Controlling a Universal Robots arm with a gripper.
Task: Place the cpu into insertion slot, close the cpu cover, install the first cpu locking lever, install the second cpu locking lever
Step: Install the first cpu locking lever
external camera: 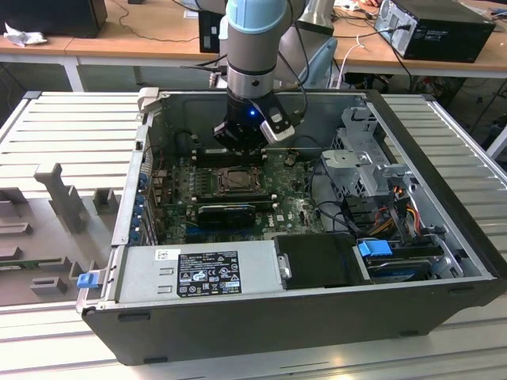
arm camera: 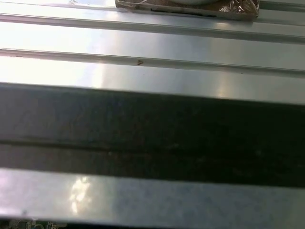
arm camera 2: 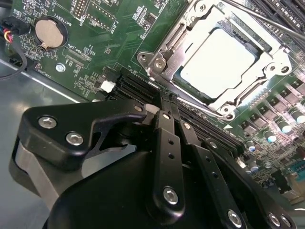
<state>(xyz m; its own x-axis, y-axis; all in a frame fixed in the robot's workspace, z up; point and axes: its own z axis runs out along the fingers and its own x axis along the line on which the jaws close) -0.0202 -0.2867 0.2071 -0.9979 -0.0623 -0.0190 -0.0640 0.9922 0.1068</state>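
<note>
The cpu [arm camera 2: 217,62] lies flat in the insertion slot [external camera: 235,180], its pale metal top showing through the window of the cpu cover [arm camera 2: 164,52]. The silvery cover frame is down over the chip. A thin metal locking lever [arm camera 2: 267,19] runs past the far side of the socket. My gripper [arm camera 2: 167,106] hovers beside the socket over the black expansion slots, apart from the cover, its two black fingers pressed together with nothing between them. In the exterior view the gripper [external camera: 244,142] hangs just behind the socket, inside the open computer case.
The case walls [external camera: 428,158] ring the motherboard. A power supply [external camera: 198,273] fills the front, a drive cage [external camera: 360,154] and cables stand at the exterior view's right, and a long black card [external camera: 230,214] lies in front of the socket. A coin battery [arm camera 2: 46,32] sits nearby.
</note>
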